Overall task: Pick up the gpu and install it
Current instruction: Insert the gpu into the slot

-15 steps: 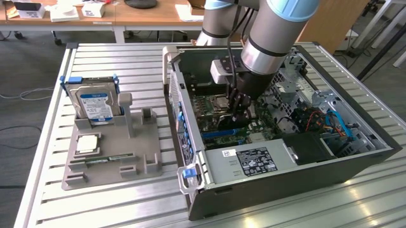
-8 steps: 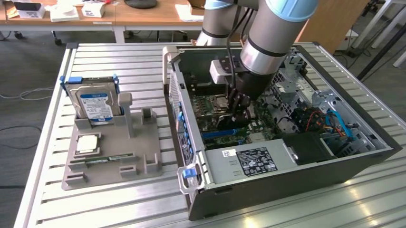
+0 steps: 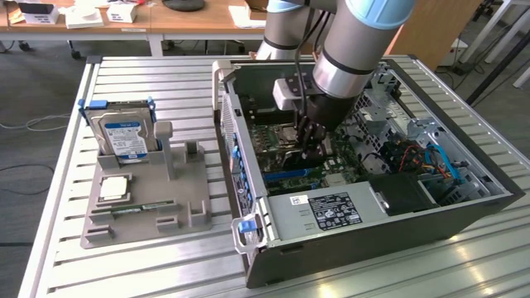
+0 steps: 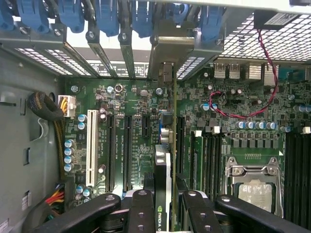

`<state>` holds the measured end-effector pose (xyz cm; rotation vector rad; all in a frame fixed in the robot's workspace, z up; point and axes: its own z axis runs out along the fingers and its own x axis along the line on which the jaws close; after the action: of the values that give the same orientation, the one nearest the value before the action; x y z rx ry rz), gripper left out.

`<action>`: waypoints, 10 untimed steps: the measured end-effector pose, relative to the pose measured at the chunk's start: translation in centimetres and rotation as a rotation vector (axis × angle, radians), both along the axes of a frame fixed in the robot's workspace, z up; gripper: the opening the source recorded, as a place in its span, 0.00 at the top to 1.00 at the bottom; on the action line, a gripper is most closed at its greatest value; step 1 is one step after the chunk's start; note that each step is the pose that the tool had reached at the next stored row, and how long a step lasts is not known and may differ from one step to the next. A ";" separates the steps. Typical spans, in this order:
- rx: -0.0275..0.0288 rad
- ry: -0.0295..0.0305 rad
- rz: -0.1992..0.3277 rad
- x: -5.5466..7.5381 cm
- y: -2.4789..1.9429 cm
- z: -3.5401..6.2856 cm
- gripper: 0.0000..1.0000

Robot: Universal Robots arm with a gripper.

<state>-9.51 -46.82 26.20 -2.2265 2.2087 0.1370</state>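
Holding the gpu (image 3: pixel 293 162) inside the computer case (image 3: pixel 356 233).
Exterior view: the gripper (image 3: pixel 308 152) is reaching inside. Wrist view: its fingers (image 4: pixel 141 208) are squeezing the gpu (image 4: pixel 167 165) above the motherboard (image 4: pixel 131 121); picking up is done, pushing in seems left.

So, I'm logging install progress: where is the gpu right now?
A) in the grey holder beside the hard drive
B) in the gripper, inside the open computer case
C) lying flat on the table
B: the gpu is held edge-on in the gripper, over the motherboard slots inside the case.
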 end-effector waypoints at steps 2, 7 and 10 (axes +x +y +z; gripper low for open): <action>-0.0003 0.0001 0.000 0.0 0.00 -0.01 0.73; -0.0003 0.0001 0.000 0.0 0.00 -0.03 0.73; -0.0004 0.0002 0.000 0.0 0.00 -0.05 0.73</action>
<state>-9.52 -46.82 26.16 -2.2266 2.2091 0.1368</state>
